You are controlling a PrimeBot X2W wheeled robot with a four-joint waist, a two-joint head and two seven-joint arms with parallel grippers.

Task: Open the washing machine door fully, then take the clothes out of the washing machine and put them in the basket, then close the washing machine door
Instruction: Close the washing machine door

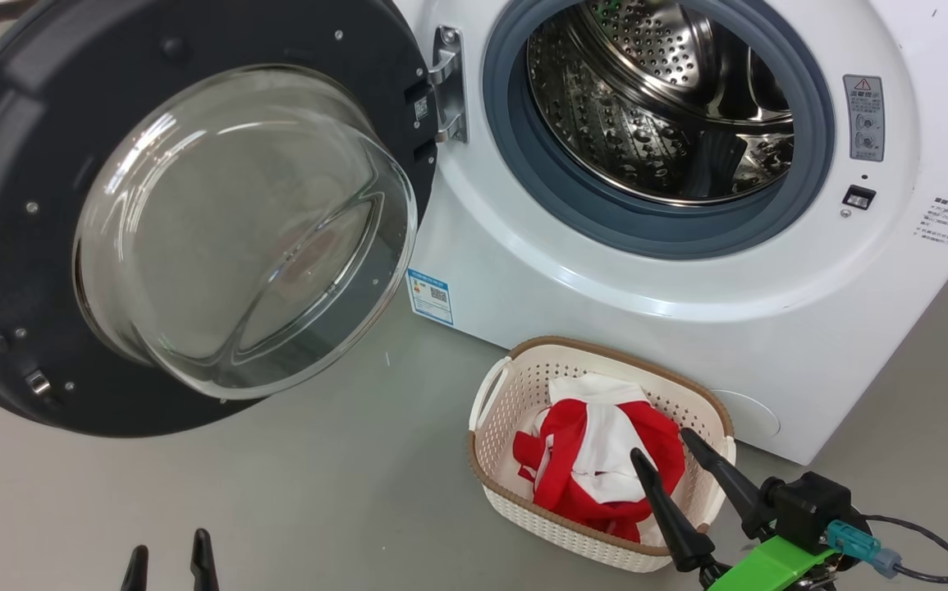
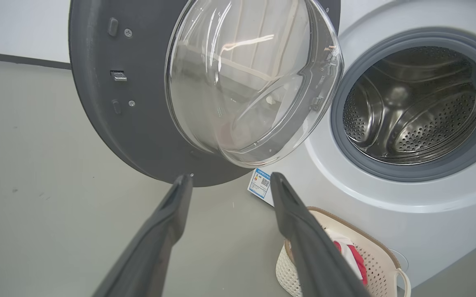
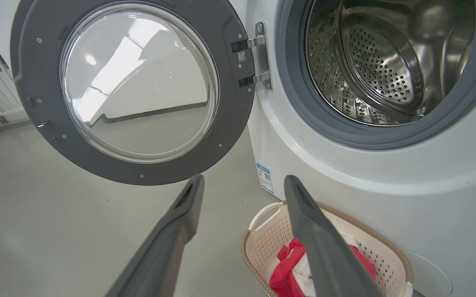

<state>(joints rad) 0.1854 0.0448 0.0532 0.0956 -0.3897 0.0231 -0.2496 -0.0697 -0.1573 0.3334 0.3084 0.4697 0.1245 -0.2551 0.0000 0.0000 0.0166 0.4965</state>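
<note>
The right gripper [image 1: 661, 443] has its jaws apart, holding nothing; in the head view their tips overlap the clothes [image 1: 588, 460], a red and white heap lying in the basket [image 1: 523, 386]. The left gripper [image 1: 170, 542], jaws apart and holding nothing, sits well to its left over bare floor [image 1: 277, 492]. Beyond both, the door [image 1: 6, 246] stands swung wide to the left of the washer [image 1: 572, 287], baring its steel drum [image 1: 654, 107].
</note>
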